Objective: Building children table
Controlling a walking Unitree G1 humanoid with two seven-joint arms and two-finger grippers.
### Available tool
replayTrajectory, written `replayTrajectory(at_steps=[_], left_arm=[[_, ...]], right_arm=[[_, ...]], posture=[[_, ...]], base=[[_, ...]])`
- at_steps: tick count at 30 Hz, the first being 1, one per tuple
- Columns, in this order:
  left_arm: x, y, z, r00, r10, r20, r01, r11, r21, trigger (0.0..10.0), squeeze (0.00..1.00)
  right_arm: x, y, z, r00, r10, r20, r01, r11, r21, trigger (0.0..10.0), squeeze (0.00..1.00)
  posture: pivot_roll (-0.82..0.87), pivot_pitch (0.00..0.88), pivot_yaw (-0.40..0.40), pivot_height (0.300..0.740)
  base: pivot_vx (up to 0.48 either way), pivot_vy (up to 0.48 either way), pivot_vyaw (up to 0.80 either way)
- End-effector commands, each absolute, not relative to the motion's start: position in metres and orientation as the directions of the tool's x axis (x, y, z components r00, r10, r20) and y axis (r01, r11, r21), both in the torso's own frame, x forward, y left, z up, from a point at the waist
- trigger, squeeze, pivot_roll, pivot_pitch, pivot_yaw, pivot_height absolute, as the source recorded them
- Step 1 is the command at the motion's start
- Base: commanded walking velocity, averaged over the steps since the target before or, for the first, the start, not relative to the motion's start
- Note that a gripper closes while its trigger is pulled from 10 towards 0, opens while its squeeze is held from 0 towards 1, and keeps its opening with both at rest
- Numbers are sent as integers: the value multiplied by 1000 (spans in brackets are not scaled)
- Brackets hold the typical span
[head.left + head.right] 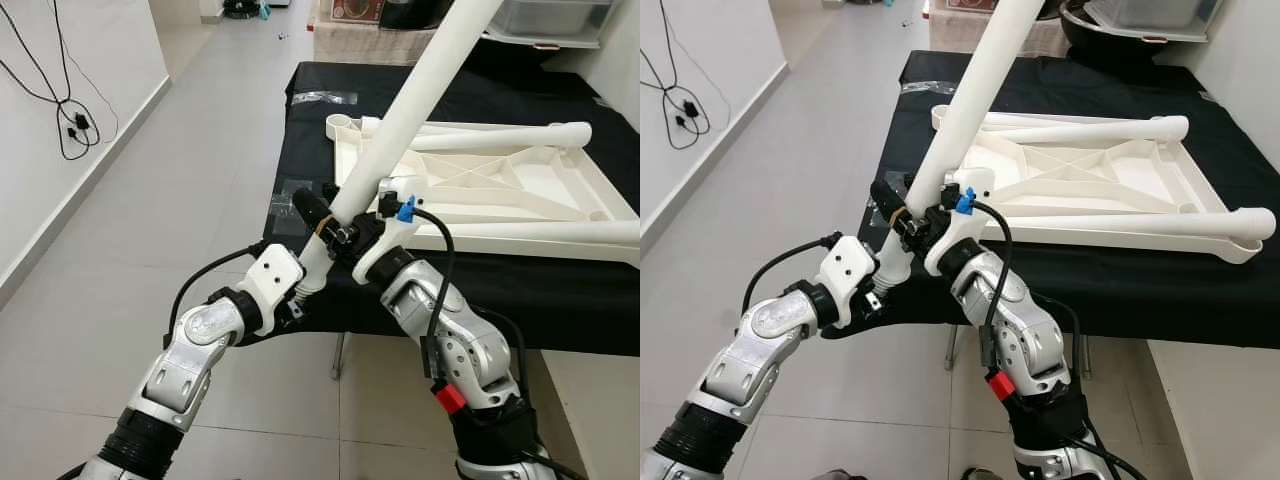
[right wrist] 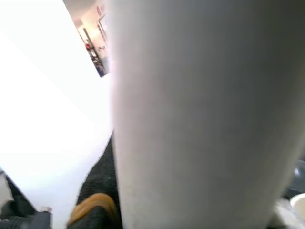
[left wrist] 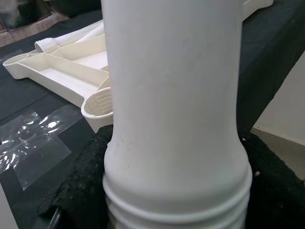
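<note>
Presently white table leg held slanted above near left corner of black-draped desk, threaded end lowest, probably to line up with open corner socket of upturned tabletop lying on desk. Pinched low on shaft by left gripper and right gripper, both for steadiness. Clear wrapping flat beside socket.

top of the white table leg runs off the frame edge, left gripper and right gripper fingertips mostly hidden behind it, right wrist view blurry
</note>
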State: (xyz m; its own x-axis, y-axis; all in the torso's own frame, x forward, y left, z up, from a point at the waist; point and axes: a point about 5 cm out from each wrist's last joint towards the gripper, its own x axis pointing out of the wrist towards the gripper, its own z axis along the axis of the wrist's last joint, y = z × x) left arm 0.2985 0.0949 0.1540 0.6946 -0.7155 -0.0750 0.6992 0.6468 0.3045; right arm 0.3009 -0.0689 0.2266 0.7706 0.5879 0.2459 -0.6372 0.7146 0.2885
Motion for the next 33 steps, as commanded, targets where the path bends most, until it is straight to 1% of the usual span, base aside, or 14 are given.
replayTrajectory(at_steps=[1,10,14,20,22,23,25,28,29,32,33], left_arm=[[292,86,151,642,-761,-93,739,582,340,10000,0],[293,87,148,649,-755,-98,735,589,336,10000,0],[296,92,145,668,-734,-119,726,609,320,10000,0],[298,94,145,676,-727,-125,722,617,313,10000,0],[302,100,143,704,-697,-136,700,646,306,10000,0],[304,103,142,716,-685,-139,689,659,303,10000,1000],[303,104,141,703,-695,-151,701,641,312,10000,1000],[305,108,141,717,-679,-158,688,653,317,10000,1000],[306,110,141,722,-674,-159,684,660,311,10000,0],[308,116,142,745,-649,-154,660,683,314,10000,0],[308,121,144,766,-627,-142,636,706,312,10000,0]], right_arm=[[300,-69,228,771,588,245,-637,715,288,0,0],[301,-70,229,777,581,244,-630,724,281,0,0],[301,-71,229,779,577,246,-627,724,288,0,0],[302,-71,230,778,577,248,-628,724,285,0,0],[302,-72,231,781,570,253,-624,727,288,0,0],[303,-72,232,783,568,255,-622,727,291,0,0],[303,-72,232,784,565,257,-620,729,290,0,0],[303,-72,232,785,563,259,-619,731,288,0,0],[304,-72,232,785,562,260,-619,732,287,0,0],[305,-72,232,786,559,263,-617,733,284,0,0],[306,-74,233,790,552,267,-611,740,280,0,0]], posture=[[19,94,-39,740],[17,91,-42,740],[17,89,-43,740],[19,87,-43,740],[18,87,-42,740],[18,87,-42,740],[19,83,-40,740],[20,79,-40,740],[22,76,-39,740],[24,69,-36,740],[28,62,-36,740]], base=[[0,0,0],[0,0,0],[0,0,0],[0,0,0],[0,0,0],[0,0,0],[0,0,0],[0,0,0],[0,0,0],[0,0,0],[0,0,0]])
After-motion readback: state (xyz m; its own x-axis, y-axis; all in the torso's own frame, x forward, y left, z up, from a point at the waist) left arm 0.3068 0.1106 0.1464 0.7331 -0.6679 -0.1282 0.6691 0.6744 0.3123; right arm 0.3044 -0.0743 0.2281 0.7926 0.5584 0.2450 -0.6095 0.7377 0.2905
